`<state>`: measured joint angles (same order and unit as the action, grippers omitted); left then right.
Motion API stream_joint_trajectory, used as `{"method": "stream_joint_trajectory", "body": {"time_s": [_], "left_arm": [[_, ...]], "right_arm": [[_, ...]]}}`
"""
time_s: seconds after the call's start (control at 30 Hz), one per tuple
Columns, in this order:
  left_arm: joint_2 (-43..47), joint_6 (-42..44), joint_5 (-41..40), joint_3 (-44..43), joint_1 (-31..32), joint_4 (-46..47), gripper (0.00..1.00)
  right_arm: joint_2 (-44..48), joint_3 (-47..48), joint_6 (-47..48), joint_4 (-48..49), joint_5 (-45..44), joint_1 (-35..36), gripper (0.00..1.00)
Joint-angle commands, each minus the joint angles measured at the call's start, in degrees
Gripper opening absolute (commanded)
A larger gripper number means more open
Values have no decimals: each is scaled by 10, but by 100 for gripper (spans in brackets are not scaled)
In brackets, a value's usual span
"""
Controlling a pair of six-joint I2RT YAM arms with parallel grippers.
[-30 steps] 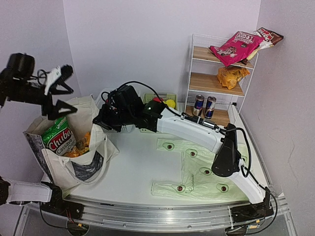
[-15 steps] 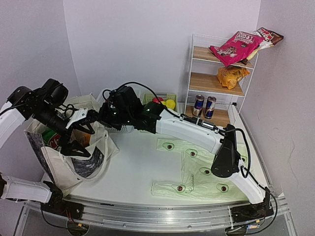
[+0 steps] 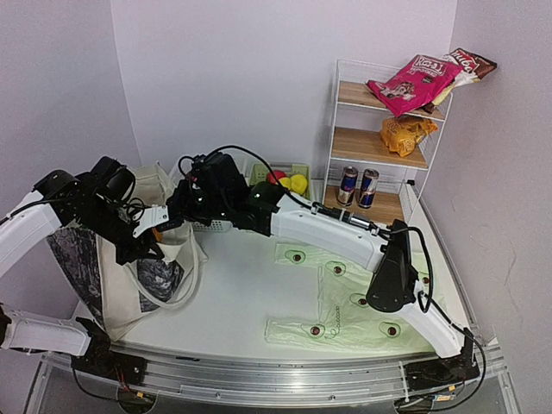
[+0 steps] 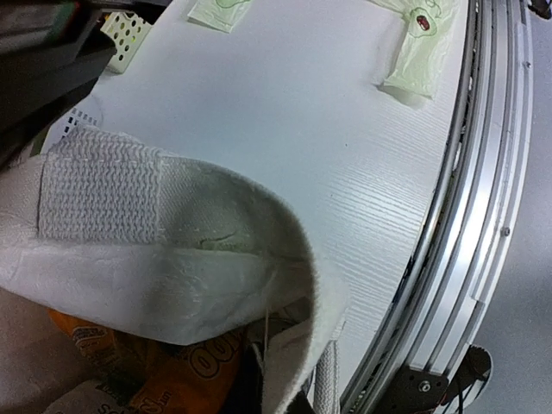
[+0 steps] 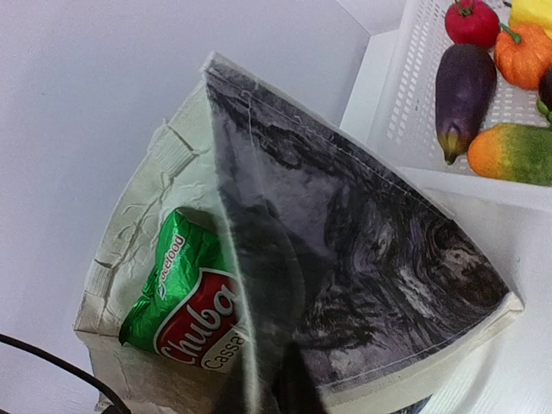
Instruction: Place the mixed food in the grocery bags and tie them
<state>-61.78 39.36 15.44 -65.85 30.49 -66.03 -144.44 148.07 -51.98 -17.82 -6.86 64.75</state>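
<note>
Beige canvas tote (image 3: 103,267) sagging, green packet (image 5: 185,302) inside; left fingers (image 3: 141,248), right fingers (image 3: 178,209) each clenched on rim.

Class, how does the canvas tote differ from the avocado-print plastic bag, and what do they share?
The canvas tote stands upright; the plastic bag lies flat. The canvas tote holds snack packets; the plastic bag looks unfilled. The canvas tote is beige, the plastic bag pale green. Both rest on the white table.

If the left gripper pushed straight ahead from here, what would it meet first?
The rim of the canvas tote, folded right against the left gripper; past that, probably the table.
</note>
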Motion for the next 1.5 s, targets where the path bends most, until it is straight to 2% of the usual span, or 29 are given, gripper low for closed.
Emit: {"method": "stream_joint_trajectory", "body": {"time_s": [0.0,0.1,0.13,0.2,0.33,0.47,0.67,0.8,0.83,0.93,1.03,1.13,1.2,1.27,1.37,1.4,1.47], "left_arm": [[-2,-157,-72,10,-17,69,0],[20,-240,-43,7,-50,107,0],[31,-255,-33,5,-59,120,0],[46,-319,-71,-8,-72,140,0],[70,-439,-108,1,-96,137,0],[109,-528,-197,23,-98,156,0],[85,-545,-325,28,-100,177,0],[63,-516,-355,30,-118,205,3],[61,-508,-350,32,-124,206,6],[56,-495,-328,41,-129,178,34],[63,-460,-295,22,-132,170,56],[64,-360,-159,-46,-133,170,75],[47,-283,-68,-119,-133,143,92],[15,-224,4,-181,-132,106,99],[-28,-155,70,-253,-132,54,100],[-44,-131,72,-275,-132,42,100],[-89,-100,10,-312,-132,40,100]], "right_arm": [[13,3,51,112,20,-3,27],[37,-17,88,121,34,-4,46],[50,-31,99,122,36,-4,51],[81,-66,113,123,36,-6,56],[143,-159,120,126,11,-15,58],[191,-233,126,127,-3,-21,58],[237,-300,133,131,-14,-27,58],[263,-336,138,134,-15,-32,58],[271,-345,139,135,-15,-33,59],[291,-377,143,137,-13,-36,59],[310,-405,148,141,-10,-40,59],[327,-428,155,146,-4,-44,60],[334,-440,158,150,5,-48,60],[340,-447,162,152,15,-51,60],[349,-460,167,154,24,-56,60],[354,-467,167,154,25,-58,61],[363,-482,167,156,27,-62,61]]}}
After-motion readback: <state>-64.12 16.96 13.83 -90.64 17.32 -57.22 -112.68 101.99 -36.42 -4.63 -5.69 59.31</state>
